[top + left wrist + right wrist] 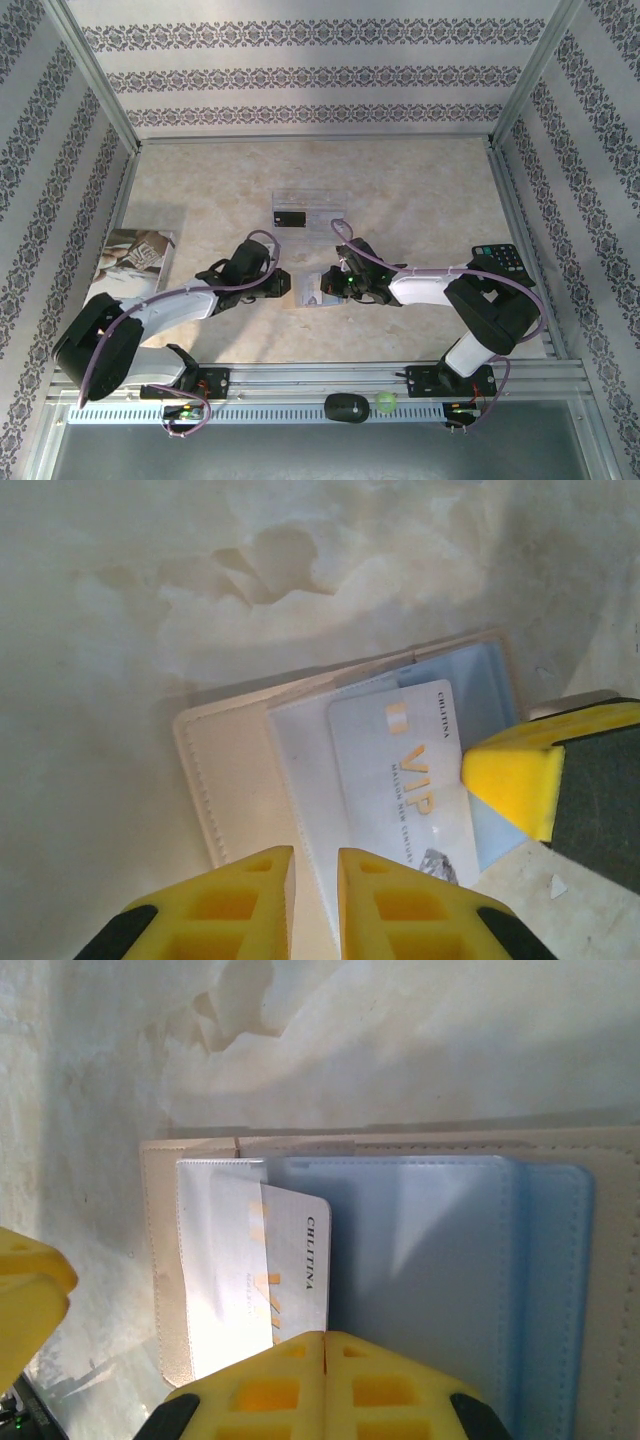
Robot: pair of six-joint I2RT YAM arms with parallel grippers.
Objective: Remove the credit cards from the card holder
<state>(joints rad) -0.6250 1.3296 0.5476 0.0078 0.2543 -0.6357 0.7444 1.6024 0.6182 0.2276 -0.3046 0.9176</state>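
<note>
The card holder [308, 290] lies open on the table between my two grippers, tan outside [230, 770] and pale blue inside [440, 1260]. A pale credit card [410, 770] with gold "VIP" lettering sticks partway out of its whitish pocket [295, 1260]. My left gripper [316, 855] hovers over the pocket's stitched edge, jaws a narrow gap apart with nothing between them. My right gripper [325, 1338] is shut, its tips down on the blue inside by the card's edge; one of its fingers [515, 770] touches the card's right side. A black credit card [290, 217] lies in the clear tray [325, 205].
A printed booklet [135, 255] lies at the left and a black keypad device [503, 262] at the right, behind my right arm. A patterned wall encloses the table on three sides. The metal rail [300, 380] runs along the near edge.
</note>
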